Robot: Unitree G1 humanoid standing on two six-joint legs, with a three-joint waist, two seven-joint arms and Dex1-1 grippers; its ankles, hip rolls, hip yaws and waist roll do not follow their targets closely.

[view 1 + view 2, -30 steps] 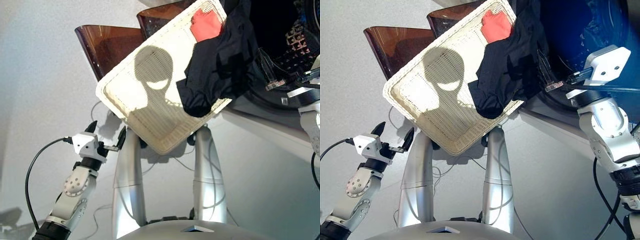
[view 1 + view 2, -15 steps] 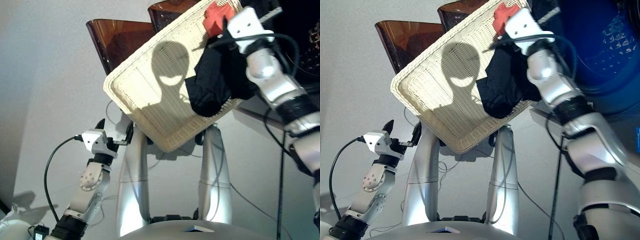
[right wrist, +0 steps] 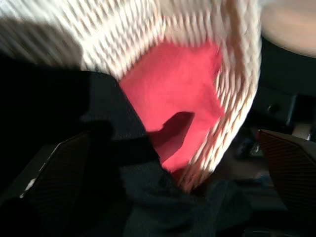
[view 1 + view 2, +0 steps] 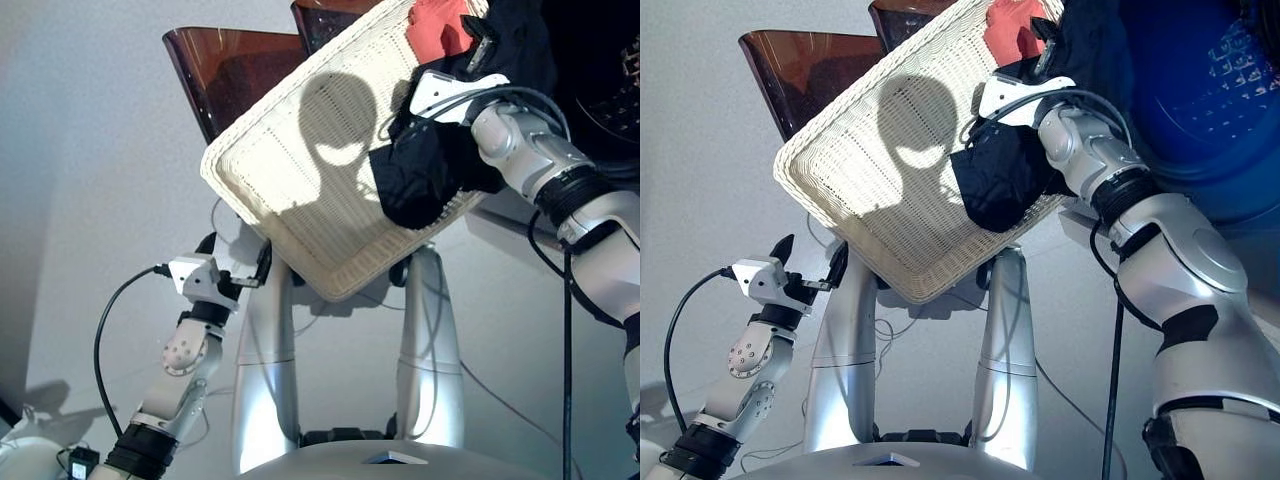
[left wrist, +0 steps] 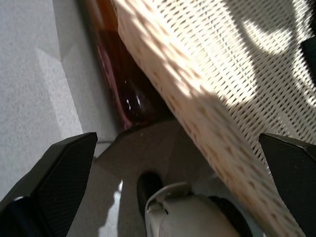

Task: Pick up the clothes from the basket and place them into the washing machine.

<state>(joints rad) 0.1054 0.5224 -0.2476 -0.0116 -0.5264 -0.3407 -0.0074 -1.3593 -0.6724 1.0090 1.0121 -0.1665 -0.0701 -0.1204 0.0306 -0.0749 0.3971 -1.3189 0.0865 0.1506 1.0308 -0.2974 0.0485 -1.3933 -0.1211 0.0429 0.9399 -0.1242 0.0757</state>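
1. The left gripper (image 4: pixel 236 262) is seen low on the left, beside the silver stand legs (image 4: pixel 262 370) under the basket. Its two black fingers are spread apart with nothing between them. In the left wrist view, the fingers frame the underside of the basket rim and a brown translucent panel (image 5: pixel 129 94).
2. Two brown translucent panels (image 4: pixel 225 80) are visible behind the basket's upper left edge.
3. The cream-white wicker basket (image 4: pixel 300 180) is seen tilted on the stand, its open face turned toward the camera. Its left half is bare weave carrying a head-shaped shadow.
4. A black garment (image 4: pixel 425 180) is bunched in the right half of the basket and hangs over the lower right rim.
5. A coral red garment (image 4: pixel 435 25) lies in the basket's upper right corner, touching the black garment. In the right wrist view (image 3: pixel 173 98) it is seen pressed against the woven wall, with dark cloth overlapping one side.
6. The right gripper (image 4: pixel 480 45) is positioned over the basket's right part, at the black garment and just below the red one. In the right wrist view its fingers are seen spread, gripping nothing.
7. The washing machine (image 4: pixel 1200 100) is seen at the far right as a blue-tinted round opening behind the right arm.
8. A navy garment cannot be told apart from the black cloth.
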